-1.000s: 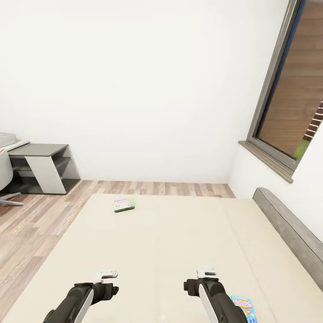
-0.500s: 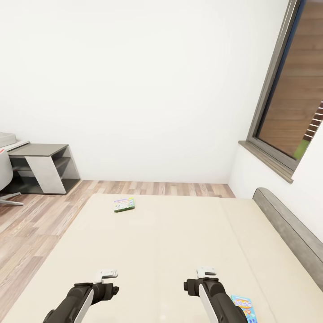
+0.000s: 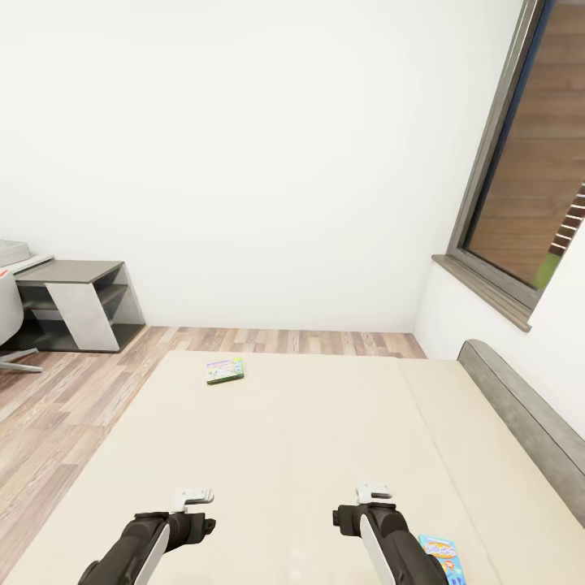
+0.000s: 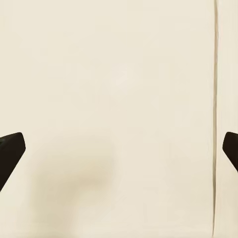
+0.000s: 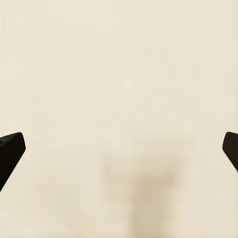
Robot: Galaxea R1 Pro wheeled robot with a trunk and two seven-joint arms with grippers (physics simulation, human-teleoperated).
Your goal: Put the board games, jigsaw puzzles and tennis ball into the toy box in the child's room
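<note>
Two board games lie flat on the cream bed (image 3: 325,455), and both grippers hang low over the mattress with nothing in them. The left gripper (image 4: 119,148) has its fingers spread wide: in its wrist view the two dark fingertips (image 4: 11,151) sit at opposite edges of the frame, with bare bedding and one seam line between them. The right gripper (image 5: 119,148) is spread just as wide, its fingertips (image 5: 11,151) likewise at the frame edges over plain bedding and a faint shadow.

From the head view, the left arm (image 3: 150,540) and right arm (image 3: 386,536) reach forward side by side over the near end of the bed. The green game (image 3: 225,370) lies well ahead of the left gripper, near the bed's far edge, long axis running roughly across the bed with a slight skew. The blue game (image 3: 443,556) lies just beside the right arm on its outer side, partly cut off by the frame, its long axis running roughly along the arm. Beyond the bed are a wood floor (image 3: 73,390), a grey shelf (image 3: 77,305) ahead and left of the left gripper, and a window (image 3: 532,162) to the right.
</note>
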